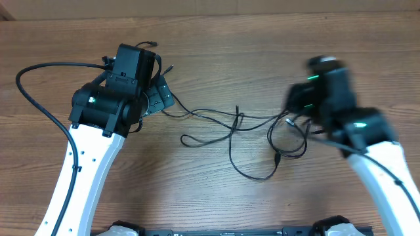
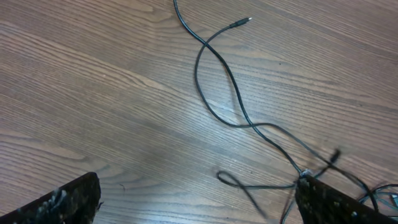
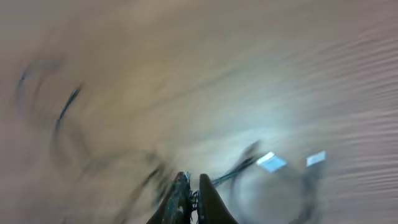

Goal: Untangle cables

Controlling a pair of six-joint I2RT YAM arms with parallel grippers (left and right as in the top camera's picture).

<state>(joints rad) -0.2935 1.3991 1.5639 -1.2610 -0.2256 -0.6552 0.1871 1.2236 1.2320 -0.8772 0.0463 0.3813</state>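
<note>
Several thin black cables (image 1: 237, 121) lie tangled across the middle of the wooden table. My left gripper (image 1: 161, 98) is at their left end, open wide, with a loop of cable on the wood between its fingers in the left wrist view (image 2: 198, 186). There two cable strands (image 2: 205, 42) cross, one ending in a small plug (image 2: 242, 22), and a knot lies against the right finger (image 2: 323, 202). My right gripper (image 1: 289, 117) is at the right end of the tangle, blurred by motion. In the right wrist view its fingers (image 3: 194, 180) are shut on thin cable strands (image 3: 233, 171) that trail to the right.
A thick black arm cable (image 1: 39, 98) loops out left of the left arm. Another cable plug (image 1: 277, 158) lies at the front of the tangle. The table's far edge (image 1: 210, 14) runs along the top.
</note>
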